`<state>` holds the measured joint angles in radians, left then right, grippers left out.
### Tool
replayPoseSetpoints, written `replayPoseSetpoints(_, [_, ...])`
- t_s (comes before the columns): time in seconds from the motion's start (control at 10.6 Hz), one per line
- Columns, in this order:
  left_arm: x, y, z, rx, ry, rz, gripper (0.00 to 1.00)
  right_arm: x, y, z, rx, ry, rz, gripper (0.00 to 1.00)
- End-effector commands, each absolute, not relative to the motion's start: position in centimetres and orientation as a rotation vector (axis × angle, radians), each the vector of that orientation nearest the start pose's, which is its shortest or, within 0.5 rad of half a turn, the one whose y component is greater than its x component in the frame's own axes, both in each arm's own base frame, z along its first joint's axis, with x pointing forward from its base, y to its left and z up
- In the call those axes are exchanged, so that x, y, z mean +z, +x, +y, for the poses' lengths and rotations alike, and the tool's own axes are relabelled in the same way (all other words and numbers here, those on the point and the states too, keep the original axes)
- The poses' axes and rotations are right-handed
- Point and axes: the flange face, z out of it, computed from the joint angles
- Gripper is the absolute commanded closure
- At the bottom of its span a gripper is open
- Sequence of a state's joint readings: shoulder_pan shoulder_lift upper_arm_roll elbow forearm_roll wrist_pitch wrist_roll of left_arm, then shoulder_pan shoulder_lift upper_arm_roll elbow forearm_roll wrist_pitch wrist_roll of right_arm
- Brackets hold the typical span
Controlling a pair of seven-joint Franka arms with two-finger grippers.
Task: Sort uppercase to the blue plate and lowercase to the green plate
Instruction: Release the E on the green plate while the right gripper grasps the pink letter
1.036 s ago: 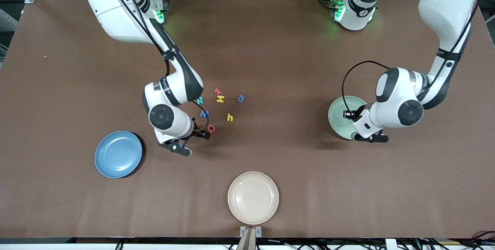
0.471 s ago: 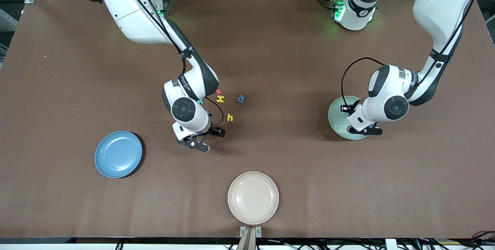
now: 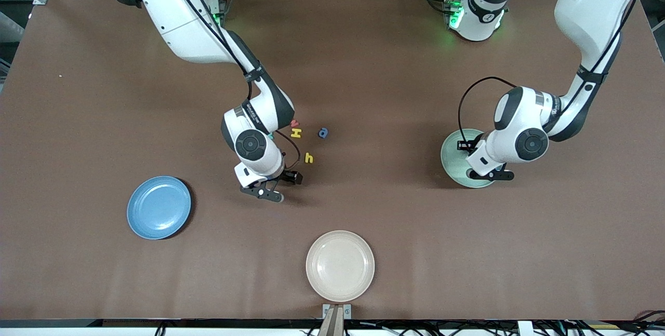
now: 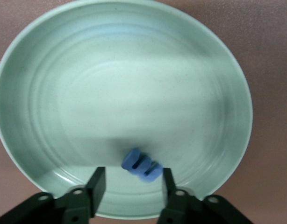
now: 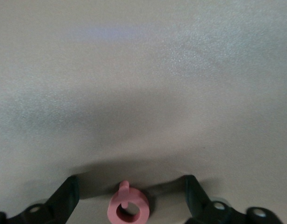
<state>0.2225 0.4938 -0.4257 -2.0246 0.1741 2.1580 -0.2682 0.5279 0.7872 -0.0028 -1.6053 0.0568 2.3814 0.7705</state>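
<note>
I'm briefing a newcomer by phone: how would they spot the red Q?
Find the right gripper, low over bare table. The red Q lies between its open fingers, a pink-red ring with a short tail, apart from the letters beside the yellow H.

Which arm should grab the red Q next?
Right. The right gripper sits open straddling the red Q on the table, while the left gripper is over the green plate.

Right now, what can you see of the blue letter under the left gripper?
The blue m is a small, thick foam piece with matte faces, lying tilted in the green plate, near its rim. It sits between the open fingers of the left gripper, which hovers over the plate; neither finger appears to touch it. Nothing else shares the plate.
</note>
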Motion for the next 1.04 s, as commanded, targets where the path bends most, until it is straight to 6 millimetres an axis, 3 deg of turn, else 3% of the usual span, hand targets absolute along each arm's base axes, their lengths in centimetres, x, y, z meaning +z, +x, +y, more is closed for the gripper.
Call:
replayPoseSetpoints(0.0, [21.4, 55.1, -10.6, 0.439, -3.075, 0.047, 0.24, 16.0, 58.5, 35.5, 0.059, -3.092, 0.452, 0.00])
replayPoseSetpoints(0.19, [24.3, 55.7, -10.7, 0.360, -3.070, 0.012, 0.19, 15.9, 58.0, 35.4, 0.073, -3.099, 0.449, 0.00])
replayPoseSetpoints(0.47, [28.7, 56.8, -10.7, 0.317, -3.072, -0.040, 0.19, 16.7, 58.0, 35.5, 0.075, -3.099, 0.457, 0.00])
replayPoseSetpoints(0.75, [35.4, 59.2, -11.0, 0.358, -3.144, -0.166, 0.19, 16.9, 57.7, 35.8, 0.084, -3.098, 0.461, 0.00])
replayPoseSetpoints(0.85, [37.8, 59.3, -11.7, 0.350, -3.154, -0.173, 0.19, 17.4, 57.5, 35.9, 0.093, -3.099, 0.458, 0.09])
replayPoseSetpoints(0.94, [40.1, 59.4, -12.4, 0.310, -3.171, -0.213, 0.19, 17.6, 57.0, 35.6, 0.102, -3.104, 0.456, 0.63])
